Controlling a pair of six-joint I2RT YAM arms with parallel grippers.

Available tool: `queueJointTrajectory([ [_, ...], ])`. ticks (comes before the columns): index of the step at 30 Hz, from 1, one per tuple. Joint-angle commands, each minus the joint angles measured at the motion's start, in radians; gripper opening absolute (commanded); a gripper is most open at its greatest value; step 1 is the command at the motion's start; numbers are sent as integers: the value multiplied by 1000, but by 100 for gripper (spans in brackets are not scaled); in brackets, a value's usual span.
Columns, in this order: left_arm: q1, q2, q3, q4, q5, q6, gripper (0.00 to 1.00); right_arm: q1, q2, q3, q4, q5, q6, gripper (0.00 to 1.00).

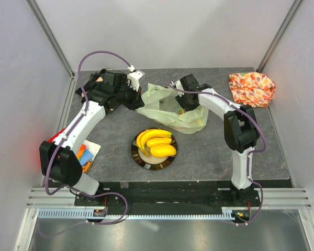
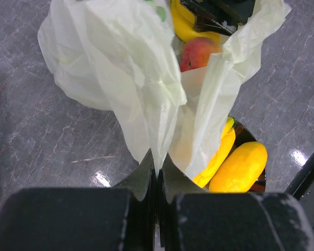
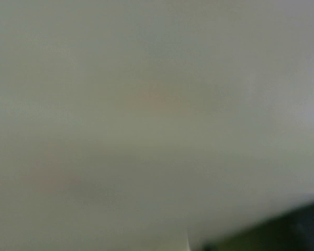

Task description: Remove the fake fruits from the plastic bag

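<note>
My left tool point(image 2: 156, 180) pinches a fold of the thin, floppy plastic bag point(image 2: 120, 78) lying mid-tabletop point(image 1: 209, 157), while my right tool point(image 1: 181, 103), its spread untellable, reaches inside toward 1 peach point(image 2: 199, 52), probably light, hard and slippery, best gripped across its middle.

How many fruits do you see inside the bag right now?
2. A peach sits in the plastic bag's open mouth, and a yellow banana lies just beyond it. The crinkled plastic may hide more.
</note>
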Motion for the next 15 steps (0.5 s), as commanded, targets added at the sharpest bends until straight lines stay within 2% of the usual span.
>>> queueJointTrajectory([
  [1, -8, 23, 47, 45, 29, 6, 2, 4, 9, 16, -89, -33, 23, 40],
  [2, -10, 26, 53, 49, 28, 3, 2, 6, -8, 24, -90, -47, 20, 33],
  [5, -13, 48, 71, 60, 23, -17, 2, 1, -90, 17, -43, -127, -7, 28],
  [9, -14, 84, 117, 85, 26, -56, 2, -12, -207, 20, 55, -282, -35, 27],
  [15, -19, 155, 246, 106, 3, -92, 2, -69, -290, 37, 101, -538, 51, 28],
])
